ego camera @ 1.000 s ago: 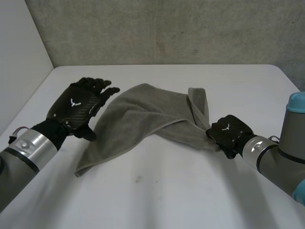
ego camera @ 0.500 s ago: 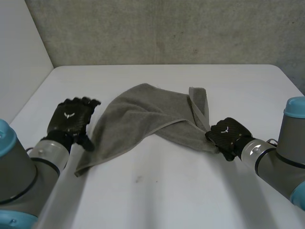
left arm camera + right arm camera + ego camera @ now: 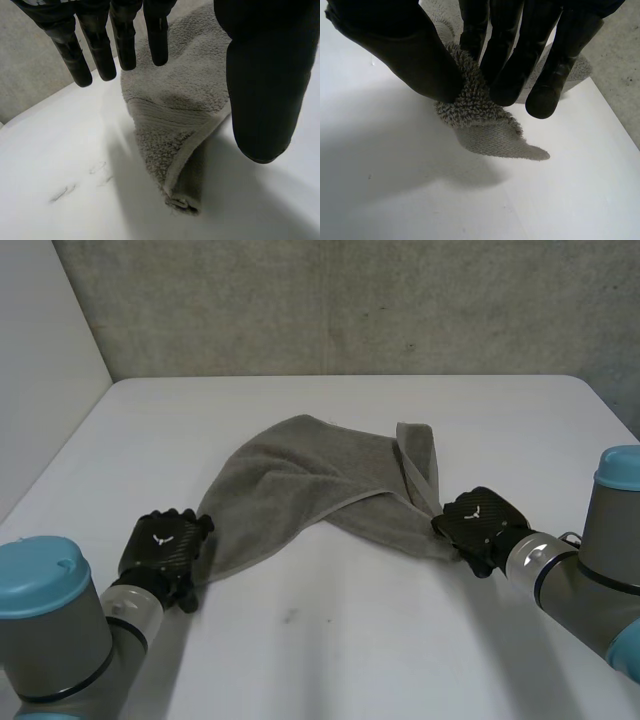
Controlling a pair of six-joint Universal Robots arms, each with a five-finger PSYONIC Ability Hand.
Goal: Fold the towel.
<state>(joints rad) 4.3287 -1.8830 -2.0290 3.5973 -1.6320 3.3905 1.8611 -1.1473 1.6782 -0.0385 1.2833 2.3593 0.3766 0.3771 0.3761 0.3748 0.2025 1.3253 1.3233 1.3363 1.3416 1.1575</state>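
Grey towel (image 3: 300, 485) lies crumpled at frame centre on the white tabletop (image 3: 350, 650); right hand (image 3: 482, 525) pinches its right corner between thumb and fingers (image 3: 505, 60), while left hand (image 3: 165, 545), fingers (image 3: 100, 45) straight and spread, is at the lower-left corner.

Black left hand (image 3: 165, 545) and right hand (image 3: 480, 520) on grey arms (image 3: 590, 590).
Each hand has a black shell with a fine woven sheen across the back and a small white winged mark in the middle. The fingers (image 3: 122, 37) are glossy black rods with rounded tips, and the thumb (image 3: 265, 75) is much thicker and blunt. A silver-grey cuff (image 3: 528, 555) joins each hand to a round, smooth grey arm. A light-blue cap (image 3: 40, 575), flat on top with a raised rim, closes each big joint.
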